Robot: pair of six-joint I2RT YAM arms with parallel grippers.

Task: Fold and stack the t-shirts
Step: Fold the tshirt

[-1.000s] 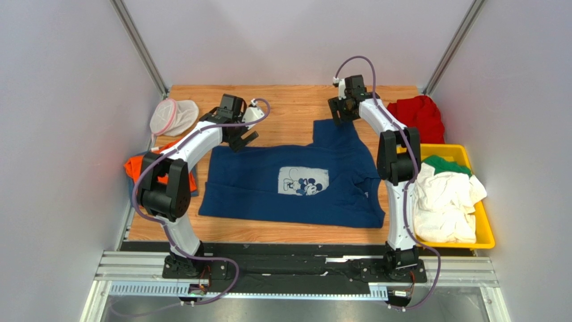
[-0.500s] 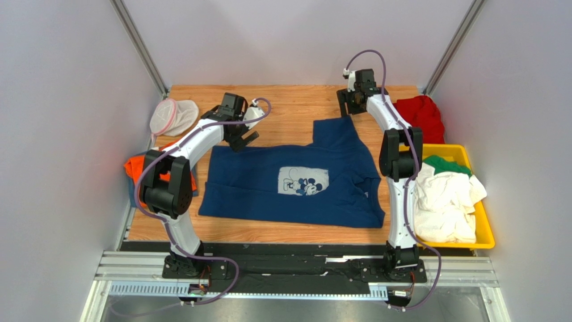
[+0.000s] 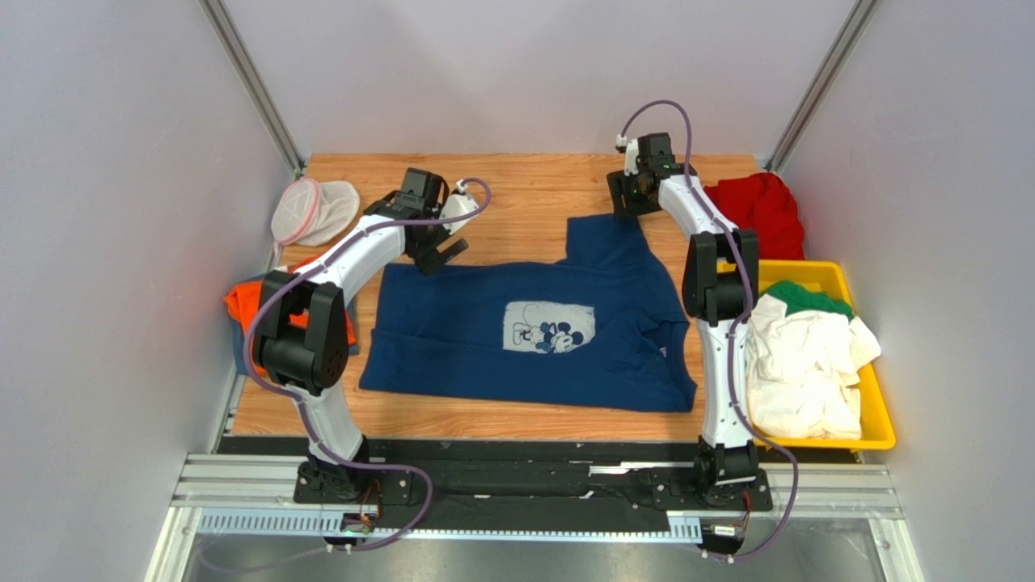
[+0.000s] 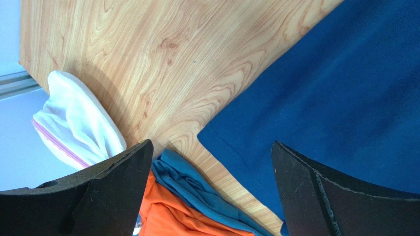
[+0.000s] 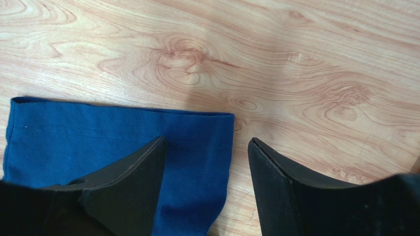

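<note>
The navy blue t-shirt with a pale Mickey Mouse print lies spread flat mid-table. My left gripper is open and empty above its far left corner; the left wrist view shows that corner between the spread jaws. My right gripper is open and empty over the far sleeve; the right wrist view shows the sleeve end with its right edge between the jaws. An orange shirt lies at the left edge, and a red one at the far right.
A yellow bin at the right holds a white shirt and a green shirt. A white mesh pouch with a pink rim lies at the far left. Teal cloth sits by the orange shirt.
My right gripper moved a little toward the far right, off the sleeve, then settled back over the sleeve's end. The left arm and the shirts have not moved.
</note>
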